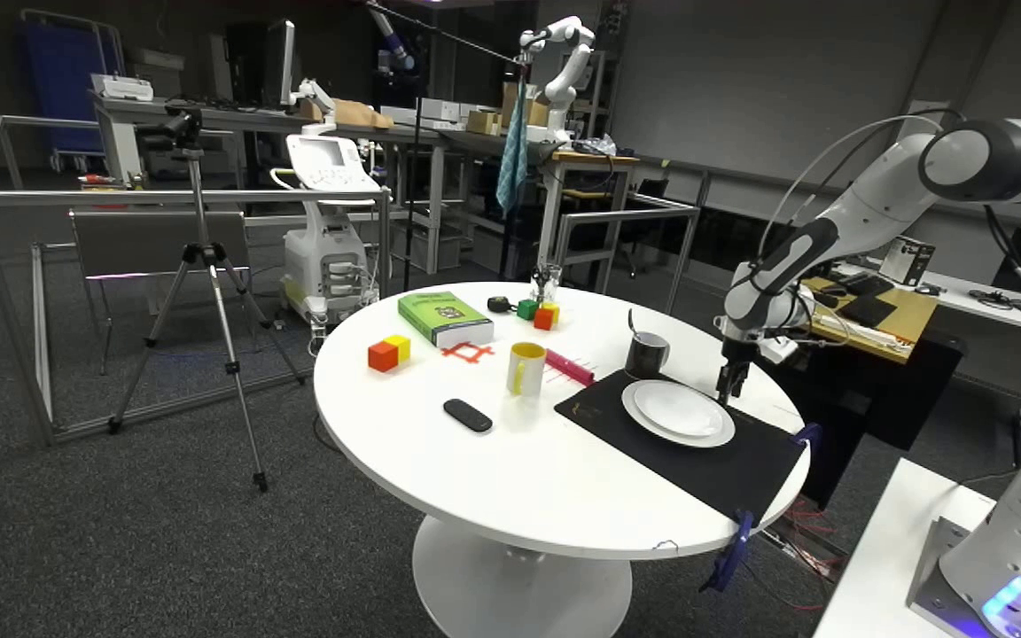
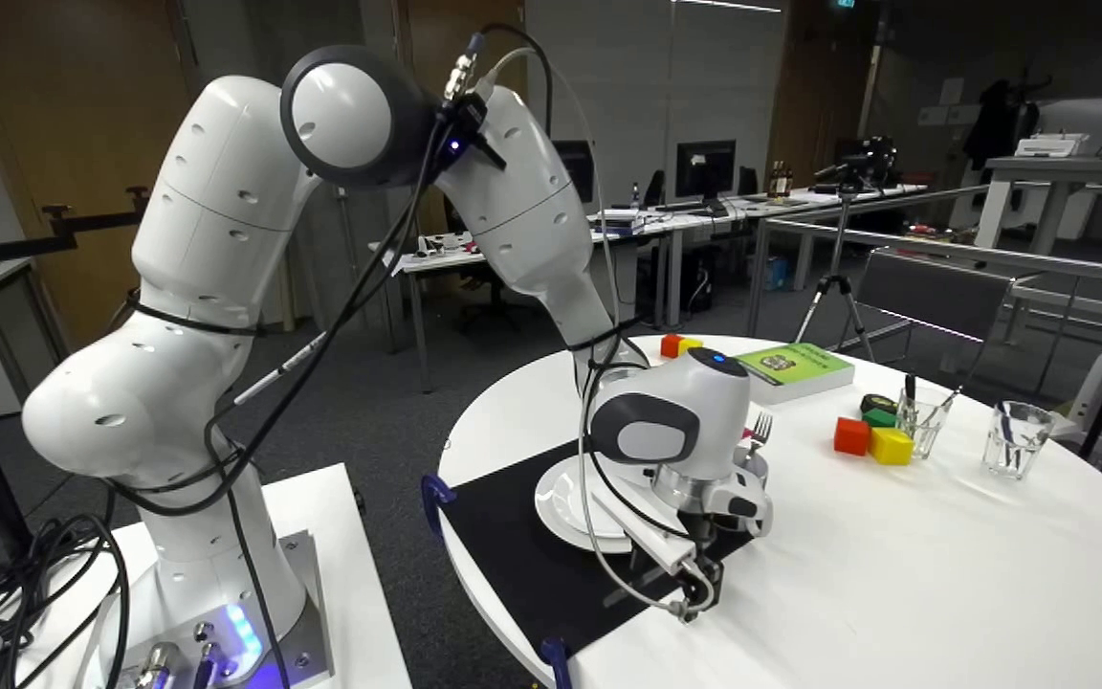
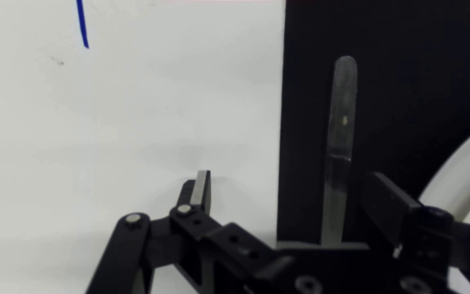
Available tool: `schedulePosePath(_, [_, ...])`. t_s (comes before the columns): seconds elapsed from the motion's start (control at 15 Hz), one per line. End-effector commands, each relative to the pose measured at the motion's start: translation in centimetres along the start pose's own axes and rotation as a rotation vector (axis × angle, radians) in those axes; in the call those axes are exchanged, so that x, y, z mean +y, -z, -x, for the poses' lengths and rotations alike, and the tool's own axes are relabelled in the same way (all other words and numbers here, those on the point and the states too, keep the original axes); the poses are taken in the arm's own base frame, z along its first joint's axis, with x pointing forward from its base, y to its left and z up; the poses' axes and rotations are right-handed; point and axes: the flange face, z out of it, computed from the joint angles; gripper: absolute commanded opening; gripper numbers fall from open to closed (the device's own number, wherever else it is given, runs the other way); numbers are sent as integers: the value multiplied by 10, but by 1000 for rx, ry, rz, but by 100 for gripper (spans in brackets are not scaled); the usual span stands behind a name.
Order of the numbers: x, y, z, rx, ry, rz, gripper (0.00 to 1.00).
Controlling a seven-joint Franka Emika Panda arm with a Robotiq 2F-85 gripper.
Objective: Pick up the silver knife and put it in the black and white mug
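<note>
Your black two-fingered gripper (image 3: 289, 177) stands wide; in the wrist view you see the slender silver metal knife (image 3: 343, 122) between its fingers, lying on the black mat (image 3: 308, 61) beside the round white plate (image 3: 461, 167).

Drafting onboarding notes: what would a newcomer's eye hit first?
The big jointed white robot arm dominates an exterior view, stretched over the round white table. In the wrist view, the slender silver metal knife lies on the black rectangular mat, seen between the arm's open jaws.
</note>
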Motion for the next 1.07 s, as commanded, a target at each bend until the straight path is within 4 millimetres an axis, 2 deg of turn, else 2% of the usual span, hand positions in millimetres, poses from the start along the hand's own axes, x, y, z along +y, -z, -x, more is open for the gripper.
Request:
schedulePosePath(0.0, [0, -1, -2, -5, -26, 27, 100])
schedulePosePath(1.0, [1, -6, -10, -38, -74, 93, 100])
